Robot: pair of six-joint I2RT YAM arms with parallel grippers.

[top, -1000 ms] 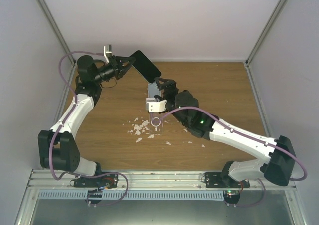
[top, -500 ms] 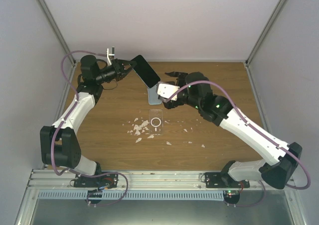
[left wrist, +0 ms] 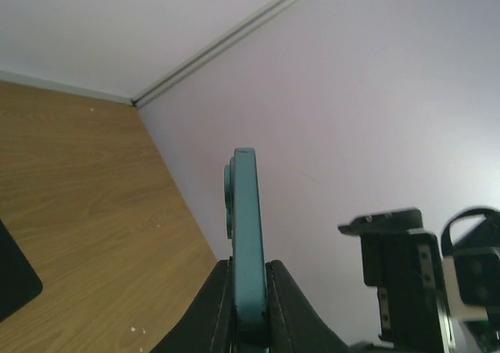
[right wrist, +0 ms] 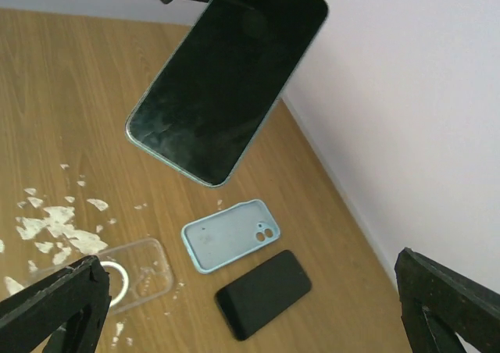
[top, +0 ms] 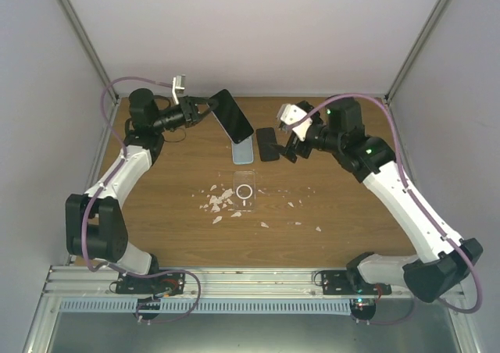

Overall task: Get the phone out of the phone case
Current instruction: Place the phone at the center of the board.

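One phone [top: 233, 115] is clamped in the left gripper [top: 206, 105]; the right gripper [top: 287, 146] gapes apart; the blue case [top: 243, 151] lies on the table [top: 351, 205].

The right gripper [top: 291, 144] has swung back, clear of the light blue case [top: 243, 151]. A black slab [top: 268, 144] now lies uncovered beside it.

Phone [right wrist: 226, 87] (dark screen showing) hangs above the empty blue case [right wrist: 232, 234].
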